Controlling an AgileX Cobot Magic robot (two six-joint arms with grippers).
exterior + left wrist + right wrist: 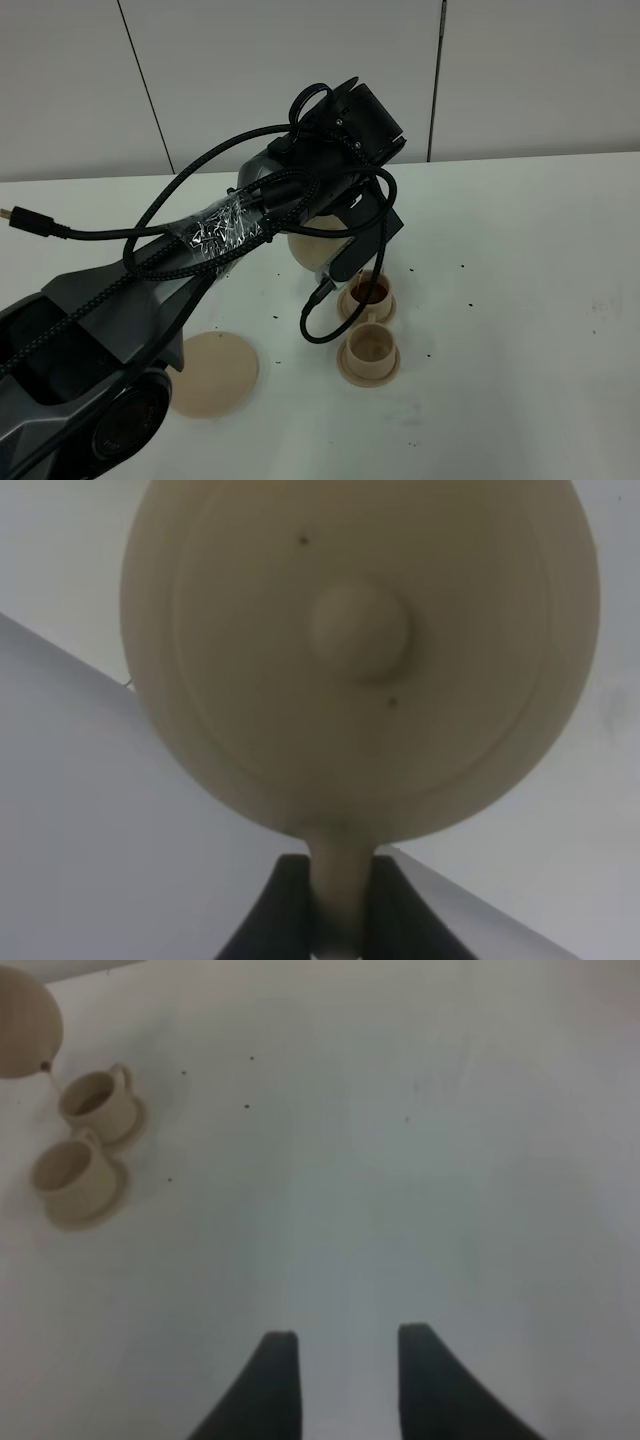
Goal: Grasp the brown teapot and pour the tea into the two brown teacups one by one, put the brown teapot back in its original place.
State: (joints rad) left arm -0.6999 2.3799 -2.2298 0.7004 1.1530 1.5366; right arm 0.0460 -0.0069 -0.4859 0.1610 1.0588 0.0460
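The brown teapot (316,246) hangs tilted above the table, and my left gripper (336,905) is shut on its loop handle. The left wrist view is filled by its knobbed lid (360,630). Its spout points down toward the farther teacup (371,292), which holds reddish tea. The nearer teacup (369,346) stands on its saucer just in front. In the right wrist view both cups (97,1100) (68,1173) sit beside the teapot (25,1020). The flat round saucer (212,373), the original place, lies bare at the front left. My right gripper (348,1370) is open over bare table.
The left arm (150,290), wrapped in black cables, reaches from the front left across to the cups. A cable loop (325,320) hangs close to the cups. Small dark specks (412,270) dot the white table (530,300).
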